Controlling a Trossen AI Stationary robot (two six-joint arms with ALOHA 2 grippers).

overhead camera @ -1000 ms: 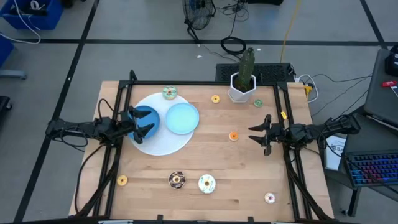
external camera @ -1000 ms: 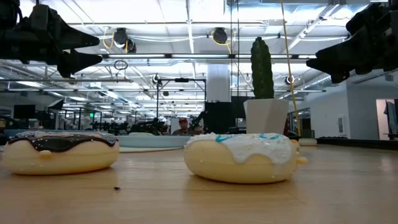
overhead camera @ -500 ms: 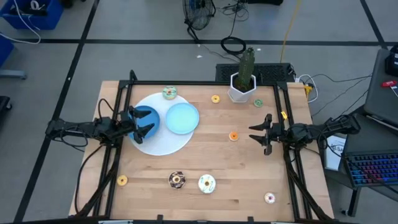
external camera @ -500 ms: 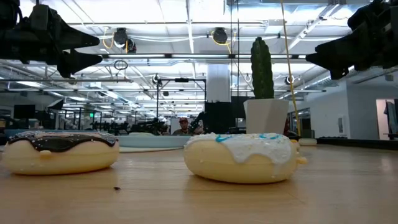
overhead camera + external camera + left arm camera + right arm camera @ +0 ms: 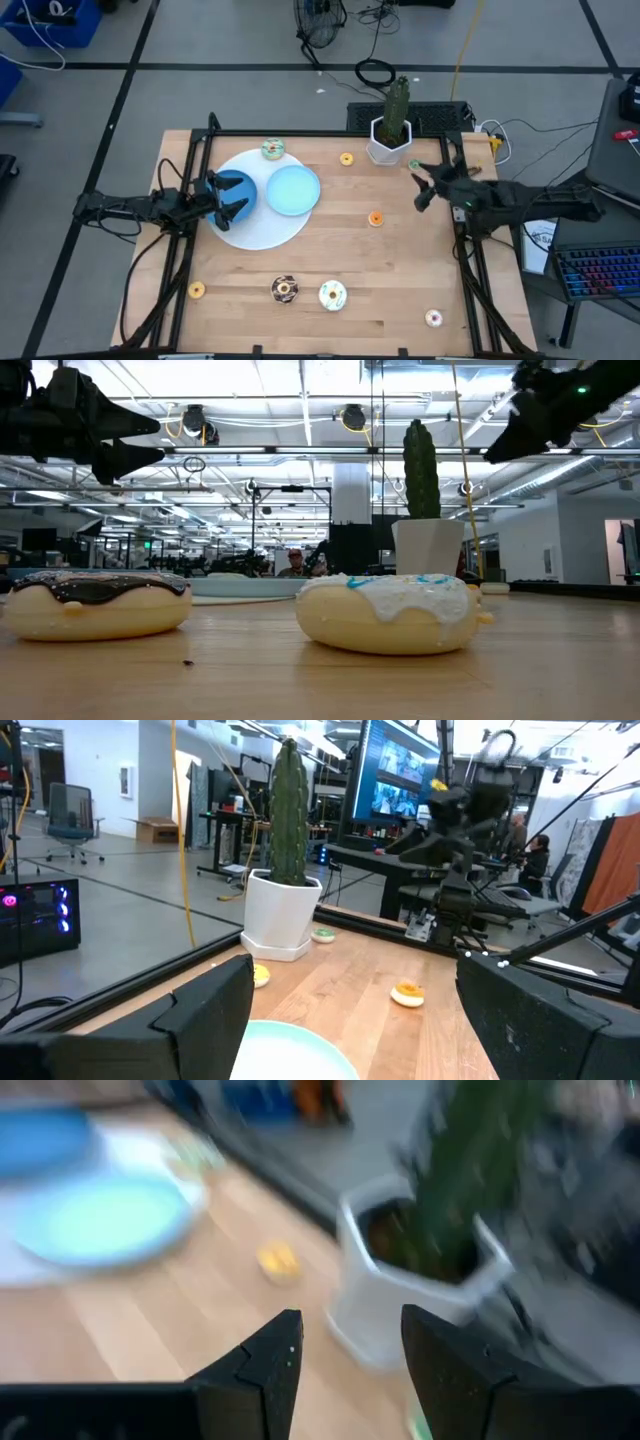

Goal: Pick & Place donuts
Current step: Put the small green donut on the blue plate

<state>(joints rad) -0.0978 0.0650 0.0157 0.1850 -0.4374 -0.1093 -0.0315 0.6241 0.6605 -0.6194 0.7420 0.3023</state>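
Several toy donuts lie flat on the wooden table. An orange one (image 5: 376,218) is in the middle. A small yellow one (image 5: 346,159) and a green-white one (image 5: 273,150) lie near the far edge. A chocolate one (image 5: 285,289), a white one (image 5: 332,295), a pink one (image 5: 434,318) and an orange one (image 5: 197,290) lie along the near side. My right gripper (image 5: 420,186) is open in the air beside the cactus pot (image 5: 389,140), pointing toward it (image 5: 345,1350). My left gripper (image 5: 228,198) hangs open over the dark blue bowl (image 5: 232,188).
A white round mat (image 5: 262,225) carries the dark blue bowl and a light blue plate (image 5: 293,190). The cactus in its white pot stands at the far edge, with a small green donut (image 5: 322,933) at its foot. Black frame rails (image 5: 470,270) run along both table sides.
My right gripper has swung from the middle right of the table toward the far edge and risen, turning to face the cactus pot. It has stayed open. The left arm and all the donuts have kept still.
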